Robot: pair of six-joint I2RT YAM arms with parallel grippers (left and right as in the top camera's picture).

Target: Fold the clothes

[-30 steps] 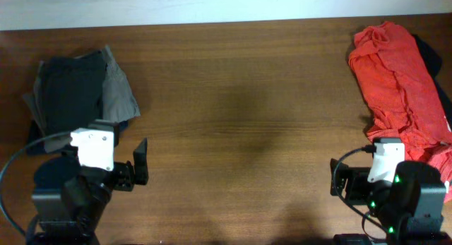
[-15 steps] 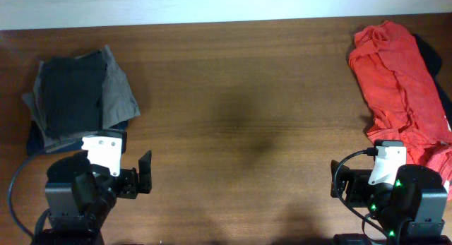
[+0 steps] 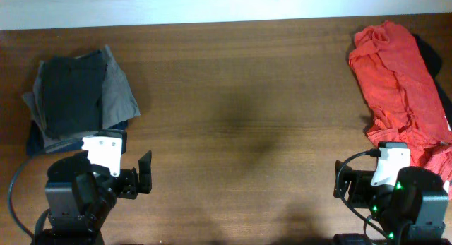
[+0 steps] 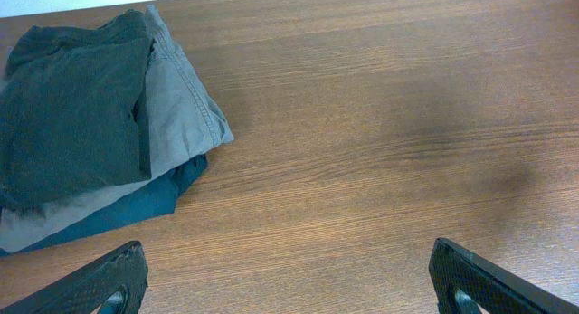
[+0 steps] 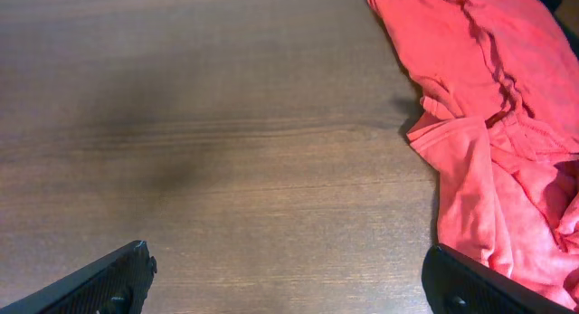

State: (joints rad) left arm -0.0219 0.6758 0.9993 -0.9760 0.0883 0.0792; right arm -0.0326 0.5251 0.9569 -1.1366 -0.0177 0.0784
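Compared with a second ago, the left gripper [image 4: 294, 282] is drawn back near of the folded stack [image 3: 78, 97] at far left, jaws spread wide and empty. That pile is judged done. The red garment [image 3: 399, 82] is left crumpled at far right, just beyond the wide-open right gripper [image 5: 294, 282].

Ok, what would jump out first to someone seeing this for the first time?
The crumpled bright red cloth garment heaped at the right edge of the brown wooden table grabs the eye first. Opposite, at the far left, sits a neat folded stack of dark grey and blue clothes.
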